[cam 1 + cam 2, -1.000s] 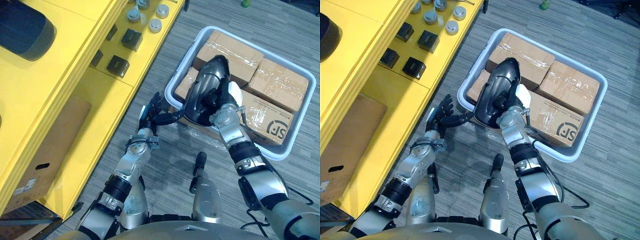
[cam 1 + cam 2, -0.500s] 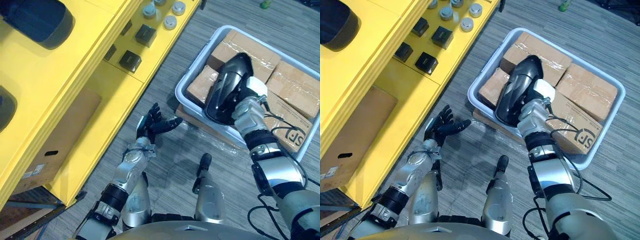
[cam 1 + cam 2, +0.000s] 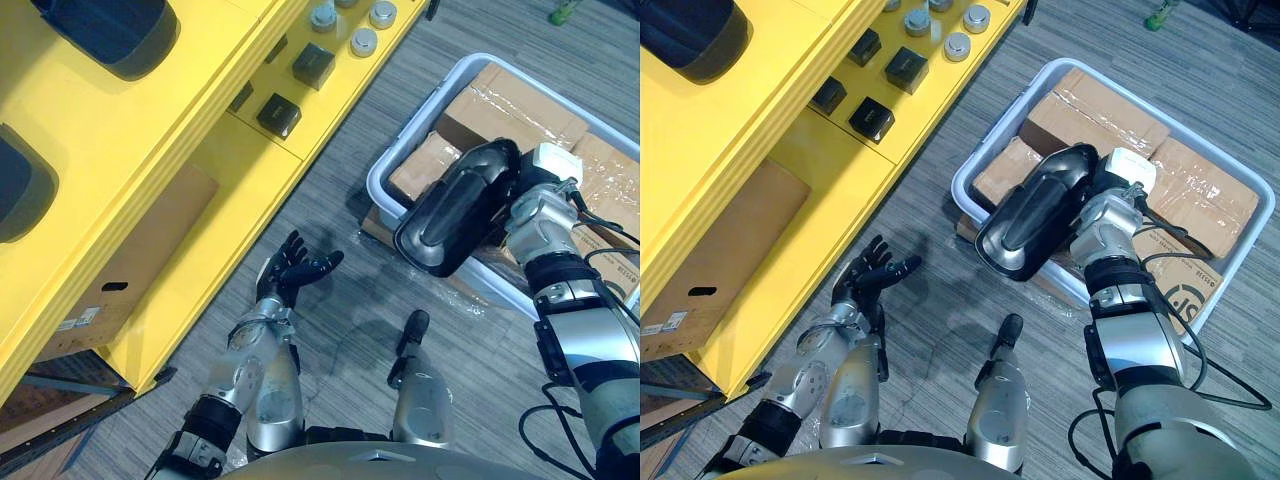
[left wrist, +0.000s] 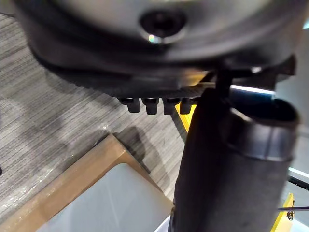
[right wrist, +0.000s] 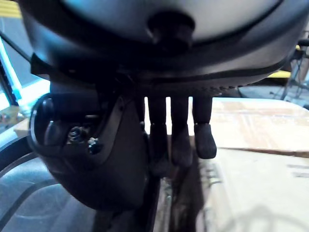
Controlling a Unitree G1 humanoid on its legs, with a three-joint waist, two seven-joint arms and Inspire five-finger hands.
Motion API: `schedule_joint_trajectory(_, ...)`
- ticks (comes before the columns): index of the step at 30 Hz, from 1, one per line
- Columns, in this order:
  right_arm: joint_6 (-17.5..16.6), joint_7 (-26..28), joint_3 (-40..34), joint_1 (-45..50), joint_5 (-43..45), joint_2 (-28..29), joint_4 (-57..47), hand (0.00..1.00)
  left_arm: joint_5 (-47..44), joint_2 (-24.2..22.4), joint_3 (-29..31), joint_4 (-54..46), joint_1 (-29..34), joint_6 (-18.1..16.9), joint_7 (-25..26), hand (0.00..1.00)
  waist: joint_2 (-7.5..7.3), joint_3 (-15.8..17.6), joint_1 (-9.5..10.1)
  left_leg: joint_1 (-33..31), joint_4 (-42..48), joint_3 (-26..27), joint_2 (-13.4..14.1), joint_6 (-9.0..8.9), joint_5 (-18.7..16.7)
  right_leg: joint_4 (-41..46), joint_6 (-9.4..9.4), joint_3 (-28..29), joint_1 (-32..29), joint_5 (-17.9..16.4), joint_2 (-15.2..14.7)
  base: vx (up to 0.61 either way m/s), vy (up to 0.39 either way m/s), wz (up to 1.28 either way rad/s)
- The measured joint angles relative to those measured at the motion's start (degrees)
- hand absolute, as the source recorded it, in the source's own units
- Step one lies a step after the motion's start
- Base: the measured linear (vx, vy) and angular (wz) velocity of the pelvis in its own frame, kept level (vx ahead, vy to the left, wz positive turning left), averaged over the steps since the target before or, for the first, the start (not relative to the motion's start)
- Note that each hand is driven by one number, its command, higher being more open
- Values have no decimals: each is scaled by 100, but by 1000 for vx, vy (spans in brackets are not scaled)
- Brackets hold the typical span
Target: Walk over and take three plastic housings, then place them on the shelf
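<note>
A black plastic housing (image 3: 455, 215), long and rounded, hangs tilted over the near rim of the grey bin (image 3: 385, 180). My right hand (image 3: 535, 195) grips its upper end, and in the right wrist view its fingers (image 5: 176, 140) curl against the dark shell (image 5: 96, 164). My left hand (image 3: 290, 278) hovers over the floor, palm up and fingers spread, holding nothing and well apart from the housing. Two more dark housings (image 3: 110, 30) (image 3: 20, 190) lie on the top of the yellow shelf (image 3: 190, 120) at the left.
Several taped cardboard boxes (image 3: 510, 105) fill the bin. Small black blocks (image 3: 278, 115) and silver round parts (image 3: 363, 42) sit on a lower shelf level. A cardboard box (image 3: 130, 270) stands under the shelf. Grey carpet lies between the shelf and the bin.
The right hand's fingers have closed on the housing and swung it flatter, out over the bin's near rim. The left hand has come away from the housing. The camera has shifted.
</note>
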Motion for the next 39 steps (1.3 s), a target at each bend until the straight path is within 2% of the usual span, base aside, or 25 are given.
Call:
schedule_joint_trajectory(11,-72,-323,-1,235,23,-235,60,0,-41,8,-2,1,156,-145,-71,100,39,-22,-35,144,-399,10,-20,-9,240,0,-1,-18,-29,0,1,-1,0,0)
schedule_joint_trajectory(16,-158,-891,-8,235,271,-265,29,0,-43,7,-5,1,168,-151,-215,100,40,-23,-32,186,-495,12,-26,-10,286,0,-1,-24,-30,1,2,0,0,0)
schedule_joint_trajectory(19,-374,-1232,-23,238,370,-364,-254,0,-41,7,-8,0,166,-212,-293,100,40,-23,-55,230,-558,30,-30,-11,330,0,-1,-12,-30,1,2,0,0,0)
schedule_joint_trajectory(22,-636,-1552,-191,369,361,-547,-977,0,-40,13,-10,-122,180,-259,-378,100,40,-23,-131,234,-559,33,-30,-10,334,0,-1,-9,-28,1,2,0,0,0)
schedule_joint_trajectory(26,-986,-2048,-384,695,269,-695,-1737,0,-33,15,-16,-699,162,-263,-431,100,36,-27,-175,401,-584,109,-26,-19,316,-4,-2,50,71,1,10,-4,-14,-8)
schedule_joint_trajectory(29,-1137,-2339,-479,955,252,-694,-2046,0,-24,28,-29,-921,79,-284,-538,100,34,-50,-210,492,-618,182,-22,-28,301,-31,-2,121,99,0,22,-19,-13,-13)
schedule_joint_trajectory(32,-1240,-2402,-517,1189,260,-678,-2200,0,-19,79,-123,-918,69,-243,-615,100,26,-105,-290,618,-722,266,-12,-35,304,-115,-1,175,161,1,54,-14,-16,-10)
schedule_joint_trajectory(33,-1256,-2412,-540,1253,268,-651,-2238,100,-19,96,-154,-916,84,-191,-622,100,27,-146,-307,637,-753,283,-9,-40,309,-125,-1,184,160,2,62,11,-14,-8)
schedule_joint_trajectory(36,-1388,-2492,-652,1592,536,-572,-2382,100,-39,181,-342,-917,96,203,-799,100,-6,-351,-332,721,-765,378,12,-58,284,-139,-2,258,163,3,92,46,-15,-16)
schedule_joint_trajectory(39,-1556,-2539,-1049,2088,805,-243,-2881,100,-39,196,-499,-917,95,690,-993,100,-52,-529,-400,828,-767,471,14,-60,231,-198,-2,317,238,5,106,54,-14,-12)
